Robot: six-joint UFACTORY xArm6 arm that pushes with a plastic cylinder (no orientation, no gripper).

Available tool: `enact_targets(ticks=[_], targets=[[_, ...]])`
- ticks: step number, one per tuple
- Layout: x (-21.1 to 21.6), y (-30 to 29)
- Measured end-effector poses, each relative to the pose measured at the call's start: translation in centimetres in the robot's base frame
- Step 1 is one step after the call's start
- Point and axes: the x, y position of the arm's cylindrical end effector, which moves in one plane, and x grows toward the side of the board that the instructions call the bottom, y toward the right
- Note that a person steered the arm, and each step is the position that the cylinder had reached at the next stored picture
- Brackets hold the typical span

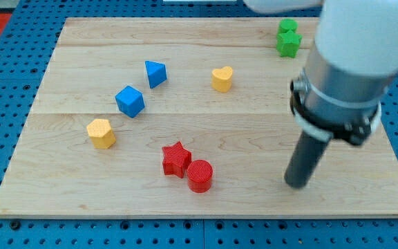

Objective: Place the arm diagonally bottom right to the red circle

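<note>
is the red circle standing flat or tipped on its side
Standing flat: the red circle shows its round top face upward, resting on the board against the red star.

Your arm shows as a broad, pale grey-white cylinder filling the upper right of the frame, smooth and unmarked, its top cut off by the frame edge. Below it you see a darker grey metallic band, then a black ring-shaped collar with a white edge line curving around it and 1 small lug jutting out at each side. From the collar hangs 1 straight dark rod, matte charcoal and round in section, narrower than the housing above. It ends in my tip (297,184), blunt and plain.
</note>
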Motion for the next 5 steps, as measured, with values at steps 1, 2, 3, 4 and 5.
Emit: enact_targets(ticks=[1,2,3,4,5], targets=[[2.3,-3.5],[0.9,-7.6],[1.9,-10.7],[2.3,-8.1],[2.3,-7.6]])
